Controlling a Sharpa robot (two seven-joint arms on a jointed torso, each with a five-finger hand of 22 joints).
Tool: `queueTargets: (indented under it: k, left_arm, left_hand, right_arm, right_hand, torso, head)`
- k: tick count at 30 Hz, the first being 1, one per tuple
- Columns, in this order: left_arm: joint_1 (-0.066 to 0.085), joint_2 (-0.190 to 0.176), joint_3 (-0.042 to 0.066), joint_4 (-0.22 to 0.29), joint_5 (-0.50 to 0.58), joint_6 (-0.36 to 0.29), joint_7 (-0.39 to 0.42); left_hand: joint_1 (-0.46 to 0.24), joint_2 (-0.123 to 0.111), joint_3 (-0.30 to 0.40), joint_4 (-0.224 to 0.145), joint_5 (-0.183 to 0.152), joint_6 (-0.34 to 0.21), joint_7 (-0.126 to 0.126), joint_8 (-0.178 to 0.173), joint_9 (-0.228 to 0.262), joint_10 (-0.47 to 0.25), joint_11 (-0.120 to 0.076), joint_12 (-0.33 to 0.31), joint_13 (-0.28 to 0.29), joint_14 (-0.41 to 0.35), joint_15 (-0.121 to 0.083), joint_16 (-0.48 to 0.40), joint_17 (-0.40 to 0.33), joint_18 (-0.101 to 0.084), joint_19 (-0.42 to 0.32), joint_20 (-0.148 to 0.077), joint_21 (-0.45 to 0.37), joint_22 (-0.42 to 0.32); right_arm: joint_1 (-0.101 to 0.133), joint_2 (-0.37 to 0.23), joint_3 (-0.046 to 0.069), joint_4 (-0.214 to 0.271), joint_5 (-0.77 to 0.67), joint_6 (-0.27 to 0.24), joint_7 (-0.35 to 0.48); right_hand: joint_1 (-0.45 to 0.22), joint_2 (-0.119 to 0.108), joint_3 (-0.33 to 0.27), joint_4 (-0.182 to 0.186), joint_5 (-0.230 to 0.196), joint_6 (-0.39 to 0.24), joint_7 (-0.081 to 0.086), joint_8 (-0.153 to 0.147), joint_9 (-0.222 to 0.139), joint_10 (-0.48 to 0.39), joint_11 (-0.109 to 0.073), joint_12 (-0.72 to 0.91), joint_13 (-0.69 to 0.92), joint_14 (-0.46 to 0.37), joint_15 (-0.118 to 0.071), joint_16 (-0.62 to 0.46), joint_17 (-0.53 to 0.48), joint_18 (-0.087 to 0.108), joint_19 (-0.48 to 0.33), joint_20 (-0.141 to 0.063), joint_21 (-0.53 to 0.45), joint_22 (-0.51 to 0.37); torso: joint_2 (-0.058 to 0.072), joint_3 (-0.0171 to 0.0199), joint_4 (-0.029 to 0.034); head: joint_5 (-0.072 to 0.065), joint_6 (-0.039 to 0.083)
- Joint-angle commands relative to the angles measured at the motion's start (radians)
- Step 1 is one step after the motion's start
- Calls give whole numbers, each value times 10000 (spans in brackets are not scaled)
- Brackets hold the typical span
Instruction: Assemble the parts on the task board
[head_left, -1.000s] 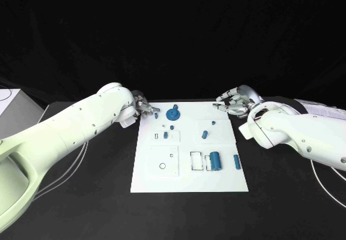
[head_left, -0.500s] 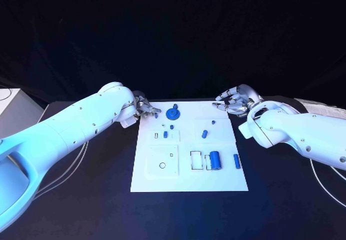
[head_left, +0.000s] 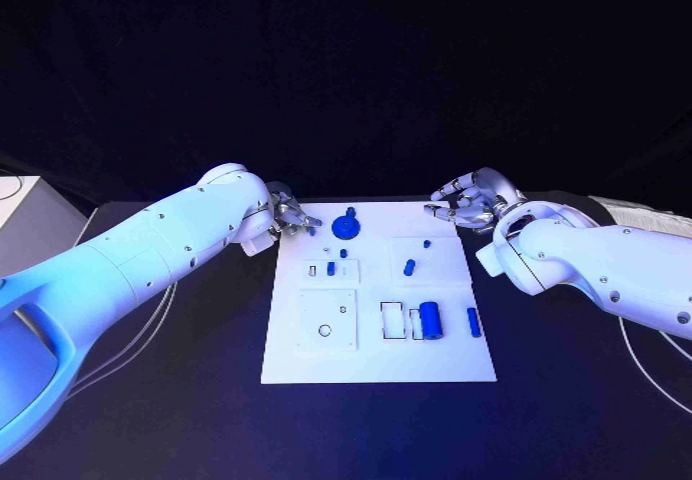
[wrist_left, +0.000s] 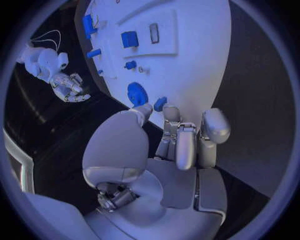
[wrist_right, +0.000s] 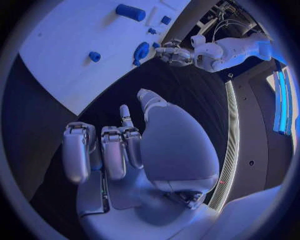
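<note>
Here the left hand (head_left: 289, 216) hovers at the task board's (head_left: 378, 350) upper-left corner, fingers curled in, thumb and fingertips on either side of a small blue part not yet gripped, just beside the blue round part (head_left: 346, 227). The right hand (head_left: 464, 208) hangs at the upper-right corner, fingers likewise curled and holding nothing. The board lies mid-frame on the black bench (head_left: 188, 400).

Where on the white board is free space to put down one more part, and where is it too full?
The task board is bare along its near edge, below the large blue cylinder and the square recess. The far end is crowded: the blue round part sits there, with the left robot hand and right robot hand at its far corners.
</note>
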Motion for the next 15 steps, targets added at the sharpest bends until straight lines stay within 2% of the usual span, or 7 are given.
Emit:
queueTargets:
  k: [1, 10, 12, 15]
  left_arm:
    - [12, 15, 2, 33, 122, 73, 1]
    - [13, 28, 0, -69, 141, 112, -6]
    - [13, 31, -4, -102, 152, 195, -13]
    - [13, 34, -11, -118, 167, 274, -19]
  left_hand:
    - [143, -18, 132, -5, -10, -30, -34, 54, 35, 59, -25, 57, -13, 511, -95, 44, 1266, -10, 54, -44, 42, 18]
    - [401, 6, 571, -10, -8, -111, -47, 132, 135, 59, -41, 64, -24, 514, -110, 56, 1277, -17, 54, -63, 63, 57]
    - [595, -44, 981, -7, -1, -159, -57, 163, 182, 58, -52, 77, -18, 520, -120, 70, 1294, -21, 58, -73, 82, 89]
    - [602, -53, 1026, -7, -4, -161, -57, 168, 188, 65, -52, 85, -8, 523, -120, 76, 1304, -22, 60, -73, 85, 95]
  right_arm:
    - [1, 11, 6, 2, -117, 86, 77]
    - [1, 23, 6, 4, -117, 87, 71]
    - [1, 23, 6, 7, -117, 86, 71]
    - [1, 25, 6, 11, -117, 85, 72]
  right_hand:
    - [-94, -24, 75, 4, 33, -94, -2, 35, -16, 659, 11, -44, 2294, 1035, 52, 52, 2604, -10, 563, 38, -36, 1275]
    - [-94, -24, 75, 4, 33, -94, -2, 35, -16, 659, 11, -44, 2294, 1035, 52, 52, 2604, -10, 563, 38, -36, 1275]
    - [-94, -24, 75, 4, 33, -94, -2, 35, -16, 659, 11, -44, 2294, 1035, 52, 52, 2604, -10, 563, 38, -36, 1275]
    - [-94, -24, 75, 4, 33, -94, -2, 35, -16, 659, 11, -44, 2294, 1035, 52, 52, 2604, -10, 563, 38, -36, 1275]
  torso:
    - [0, 0, 0]
    - [3, 2, -4]
    - [4, 4, -1]
    - [3, 2, 2]
  head:
    - [-13, -26]
    - [-6, -50]
    - [-14, -55]
    - [-15, -70]
